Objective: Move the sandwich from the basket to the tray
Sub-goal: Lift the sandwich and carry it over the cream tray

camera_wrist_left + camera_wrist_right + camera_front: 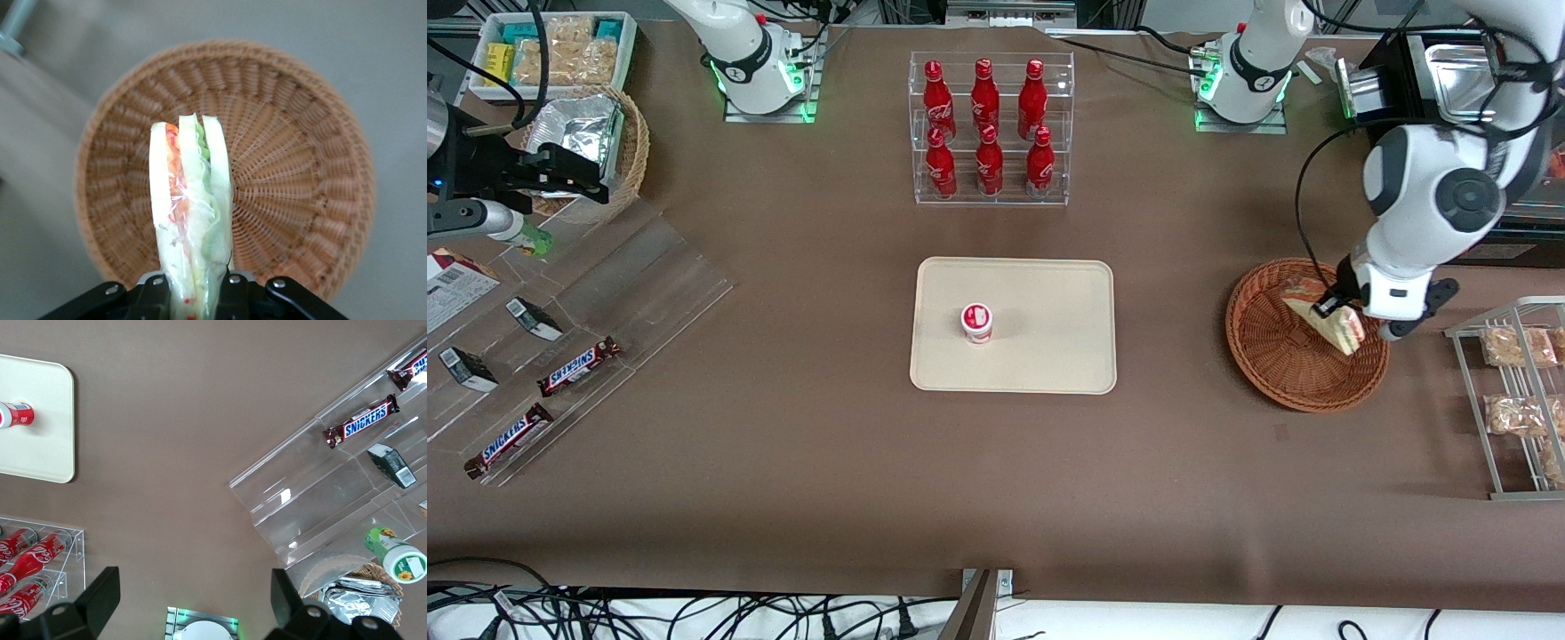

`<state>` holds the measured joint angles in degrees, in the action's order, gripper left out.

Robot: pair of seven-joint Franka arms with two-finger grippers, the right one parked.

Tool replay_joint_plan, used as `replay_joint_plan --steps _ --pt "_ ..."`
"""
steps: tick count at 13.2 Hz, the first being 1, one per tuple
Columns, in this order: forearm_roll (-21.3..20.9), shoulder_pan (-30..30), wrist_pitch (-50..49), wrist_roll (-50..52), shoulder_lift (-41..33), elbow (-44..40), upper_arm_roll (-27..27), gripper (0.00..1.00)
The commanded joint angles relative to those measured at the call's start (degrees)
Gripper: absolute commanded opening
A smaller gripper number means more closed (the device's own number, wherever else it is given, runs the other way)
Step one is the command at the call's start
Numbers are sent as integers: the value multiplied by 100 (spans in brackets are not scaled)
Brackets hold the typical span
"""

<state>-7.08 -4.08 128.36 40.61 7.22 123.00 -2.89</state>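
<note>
Now the sandwich (pixel 190 220) is a wedge of soft white bread with red and green layers inside clear wrap. The gripper (pixel 193 293) pinches its thin end tight between both fingers and holds it up over the basket (pixel 1272 351). That basket is round, brown and woven, right under the gripper. Well away from the gripper, toward the parked arm's end, lies the flat cream tray (pixel 1049 302) with one small red and white cup (pixel 976 322) on it. Six red bottles (pixel 985 124) stand in a clear rack. Two bars (pixel 578 366) read "SNICKERS".
</note>
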Motion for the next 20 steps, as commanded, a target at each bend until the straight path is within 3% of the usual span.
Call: replay_joint_plan --steps 1,3,6,9,10,15,17,20 --pt "-65 30 -994 -325 7 -907 -307 0" --pt "4 38 -1443 -780 25 -1338 -632 0" --pt "452 65 -2024 -1815 25 -1884 -1071 0" --pt "1286 74 -2052 -3125 25 -2026 -1563 0" --pt "1314 65 -2052 -3234 33 -2043 -1835 0" --pt "1218 100 -1886 -2525 419 -2263 -2741 0" --pt "1051 362 -1596 -2007 630 -2254 -2787 0" --pt "394 801 -937 -997 1183 -2193 -2787 0"
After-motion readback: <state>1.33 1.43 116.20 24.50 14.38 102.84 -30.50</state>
